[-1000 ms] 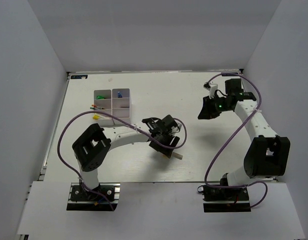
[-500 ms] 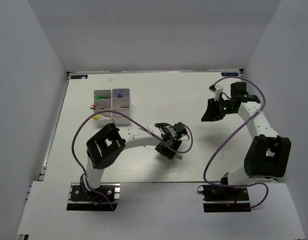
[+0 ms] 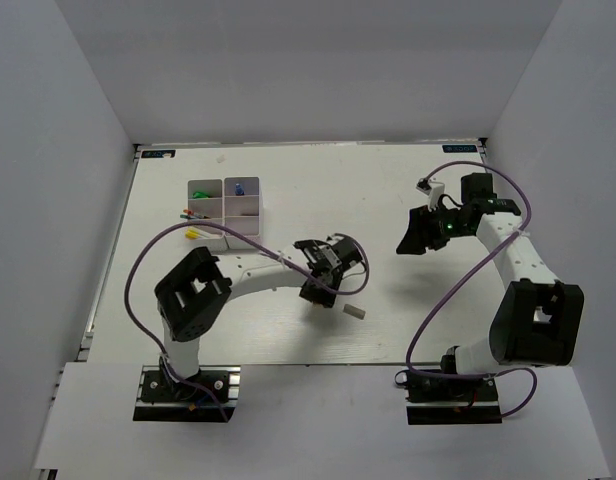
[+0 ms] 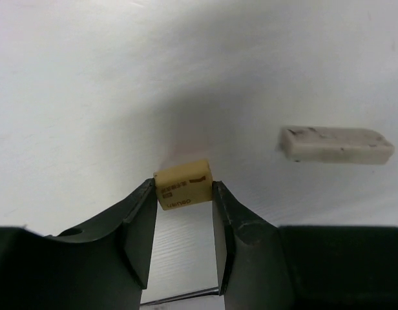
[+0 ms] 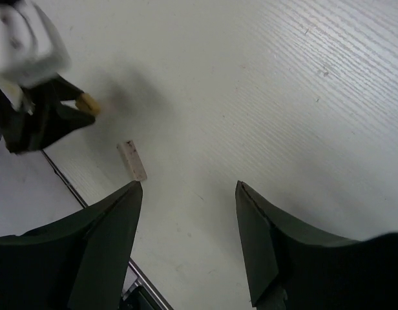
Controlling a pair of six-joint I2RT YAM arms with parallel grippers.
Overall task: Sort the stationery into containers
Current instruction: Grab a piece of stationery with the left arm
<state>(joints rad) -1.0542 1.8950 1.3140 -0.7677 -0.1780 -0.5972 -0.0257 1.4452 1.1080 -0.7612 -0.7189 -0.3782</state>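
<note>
At mid-table, a little toward the near edge, the left gripper (image 4: 183, 194) is closed on a tan eraser (image 4: 183, 185). The block sits crosswise at the very tips of the two fingers, pinched on its short ends. Its printed face is turned to the wrist camera, and part of it stands proud of the tips. Whether it touches the table (image 3: 288, 170) cannot be told; a soft shadow lies on the surface beyond it. A white eraser (image 4: 336, 144) lies flat on the table to the right of that grip, apart from both fingers and outside the jaws. From overhead it sits just to the near right of the left gripper. The right gripper (image 5: 189, 194) hangs over the right half of the table with its jaws spread wide and nothing between them. Bare table shows in the gap, and the white eraser lies beyond its tips. The tray (image 3: 244, 208) sits at the far left, well apart from both grippers. A green item (image 3: 201, 194) lies in one far compartment and a blue item (image 3: 239, 187) in the other.
</note>
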